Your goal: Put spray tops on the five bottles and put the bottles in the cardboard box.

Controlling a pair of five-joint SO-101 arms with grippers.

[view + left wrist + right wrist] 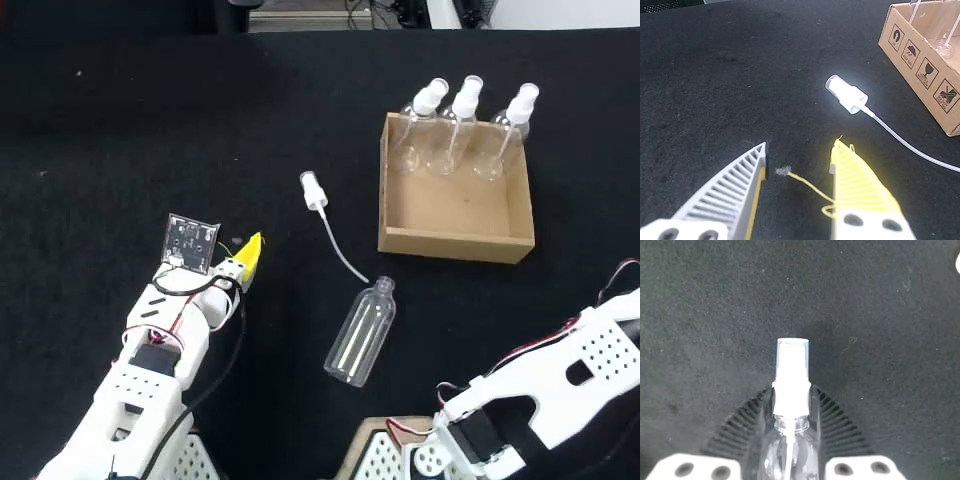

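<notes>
The cardboard box point(455, 240) stands at the back right and holds three clear bottles point(442, 145) with white spray tops, upright along its far wall. On the black table lies a loose white spray top point(314, 190) with its long tube, also the spray top point(846, 94) just ahead of my left gripper point(800, 145). That gripper is open and empty, its yellow finger point(249, 256) left of the top. A capless clear bottle point(362, 332) lies on its side mid-table. My right gripper point(791, 395) is shut on a bottle with a spray top point(791, 377).
The black cloth table point(120, 130) stretches wide to the left and back. The right arm point(560, 385) sits at the front right, near the table's front edge. The box's side point(927, 65) stands beyond the loose top in the left wrist view.
</notes>
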